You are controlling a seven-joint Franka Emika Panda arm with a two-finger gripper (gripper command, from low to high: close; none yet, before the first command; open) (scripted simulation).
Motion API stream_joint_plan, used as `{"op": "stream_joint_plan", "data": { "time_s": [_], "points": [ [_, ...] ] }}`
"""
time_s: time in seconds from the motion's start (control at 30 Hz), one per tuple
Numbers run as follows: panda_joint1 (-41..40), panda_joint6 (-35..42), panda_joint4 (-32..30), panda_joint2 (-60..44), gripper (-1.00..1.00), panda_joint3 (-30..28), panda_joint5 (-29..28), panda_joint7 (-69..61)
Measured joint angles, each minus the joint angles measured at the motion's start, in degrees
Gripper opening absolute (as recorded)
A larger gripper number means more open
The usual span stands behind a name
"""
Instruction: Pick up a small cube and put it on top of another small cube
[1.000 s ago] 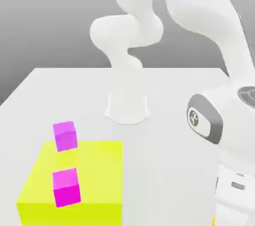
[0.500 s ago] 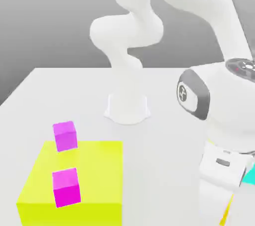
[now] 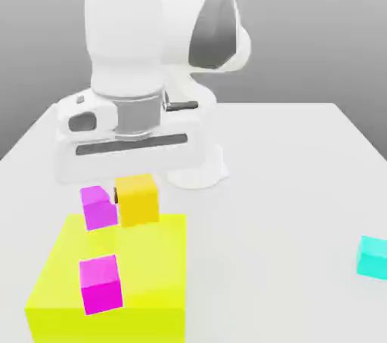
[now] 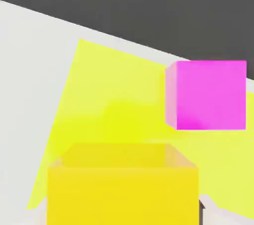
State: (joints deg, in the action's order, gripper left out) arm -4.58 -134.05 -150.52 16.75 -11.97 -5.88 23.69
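The gripper (image 3: 137, 196) has swung over from the right side, clamped on the small yellow-orange cube (image 3: 138, 199). A magenta cube (image 3: 98, 207) sits just beside it, so stacking looks close.

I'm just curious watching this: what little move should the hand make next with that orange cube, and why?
Probably slide sideways toward a magenta cube, then lower. The hand holds the small cube over the large yellow block, beside that magenta cube rather than above it.

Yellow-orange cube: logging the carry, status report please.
Gripper shut on yellow-orange cube, above big yellow block. Magenta cube right beside it. Second magenta cube nearer front.
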Motion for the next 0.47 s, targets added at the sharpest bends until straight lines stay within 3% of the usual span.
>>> {"op": "stream_joint_plan", "data": {
  "time_s": [0.17, 0.33, 0.37, 0.47],
  "points": [
    [-7.7, 3.2, -6.3, 9.6, -1.0, -2.2, -2.2, 5.1],
    [-8.9, -6.5, -10.4, 4.0, -1.0, -3.4, -2.2, 5.3],
    [-8.9, -8.2, -11.0, 2.8, 1.0, -3.5, -2.2, 5.2],
    [-8.9, -8.2, -11.0, 2.8, 1.0, -3.5, -2.2, 5.2]
  ]
}}
